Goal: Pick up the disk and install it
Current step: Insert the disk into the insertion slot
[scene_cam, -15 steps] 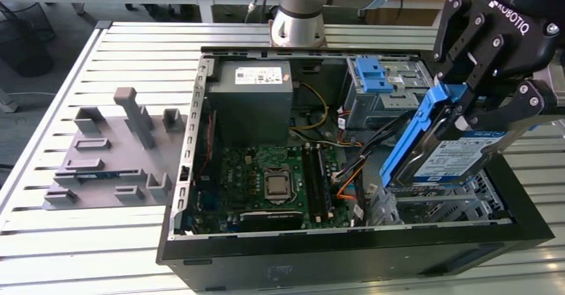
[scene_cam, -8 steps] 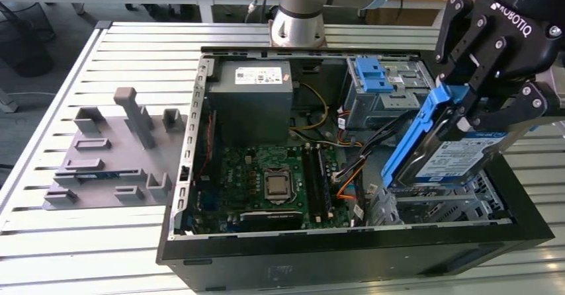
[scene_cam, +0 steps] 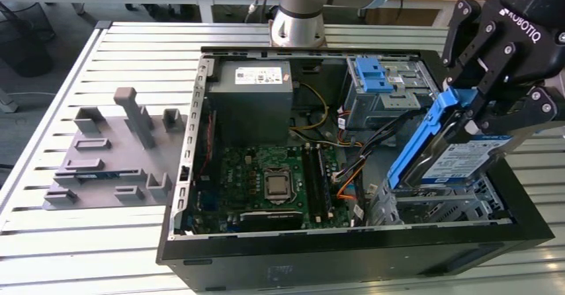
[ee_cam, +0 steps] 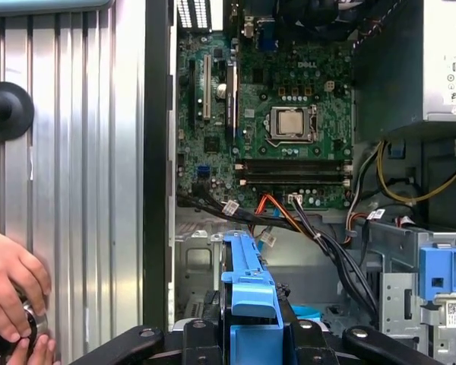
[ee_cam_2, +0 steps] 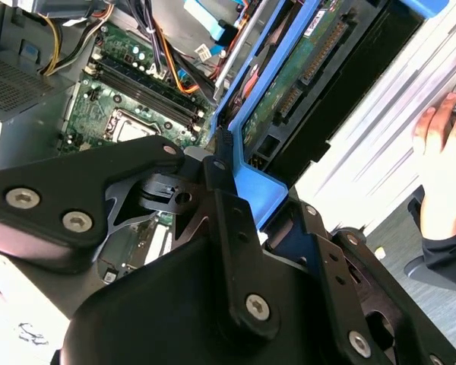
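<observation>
The disk [scene_cam: 461, 157], a silver drive with a white-and-blue label in a blue carrier frame, hangs steeply tilted over the metal drive bay [scene_cam: 441, 206] at the near corner of the open computer case, on the exterior view's right. My black gripper [scene_cam: 472, 103] is shut on the carrier's upper end. In the second wrist view the gripper [ee_cam_2: 213, 163] pinches the blue frame [ee_cam_2: 254, 186], and the disk's green circuit underside [ee_cam_2: 296, 68] runs away from it. In the first wrist view the blue carrier [ee_cam: 247, 293] sits between the fingers, above the bay.
A blue latch [scene_cam: 375, 77] is fixed to the upper drive cage. Cables [scene_cam: 353, 159] run beside the bay, next to the motherboard [scene_cam: 274, 176] and power supply [scene_cam: 251, 96]. A grey fixture plate [scene_cam: 106, 156] lies beside the case. A person's hand [ee_cam: 7, 281] rests outside the case wall.
</observation>
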`<state>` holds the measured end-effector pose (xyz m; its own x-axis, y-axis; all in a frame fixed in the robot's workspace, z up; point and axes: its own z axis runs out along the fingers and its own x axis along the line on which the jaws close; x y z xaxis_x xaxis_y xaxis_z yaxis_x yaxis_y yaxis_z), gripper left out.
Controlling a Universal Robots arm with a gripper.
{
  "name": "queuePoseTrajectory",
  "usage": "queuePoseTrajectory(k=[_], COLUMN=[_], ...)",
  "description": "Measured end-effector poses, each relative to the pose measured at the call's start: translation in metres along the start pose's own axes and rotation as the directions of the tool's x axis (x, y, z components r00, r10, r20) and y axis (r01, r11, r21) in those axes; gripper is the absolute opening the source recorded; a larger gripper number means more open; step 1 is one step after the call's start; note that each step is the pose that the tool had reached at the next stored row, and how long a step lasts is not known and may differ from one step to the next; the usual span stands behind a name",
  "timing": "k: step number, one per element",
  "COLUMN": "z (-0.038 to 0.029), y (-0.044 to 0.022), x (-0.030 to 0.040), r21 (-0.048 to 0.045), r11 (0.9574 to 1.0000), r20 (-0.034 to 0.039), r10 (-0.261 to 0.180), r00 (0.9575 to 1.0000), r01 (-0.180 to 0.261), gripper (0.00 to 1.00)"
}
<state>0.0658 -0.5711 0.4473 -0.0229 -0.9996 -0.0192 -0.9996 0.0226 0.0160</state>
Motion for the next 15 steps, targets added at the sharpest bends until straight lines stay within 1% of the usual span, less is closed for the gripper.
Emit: queuePoseTrajectory(k=[2,9,15], z=[0.0009,0.0044,0.0073], y=[-0.0017,-0.0043,-0.0055], x=[0.0,0.0,0.0], r21=[0.0,0.0,0.0001], r11=[1.0,1.0,1.0], r20=[0.0,0.0001,0.0], r10=[0.0,0.0,0.001], r00=[1.0,1.0,1.0], r01=[0.0,0.0,-0.001], gripper=[0.36,0.36,0.36])
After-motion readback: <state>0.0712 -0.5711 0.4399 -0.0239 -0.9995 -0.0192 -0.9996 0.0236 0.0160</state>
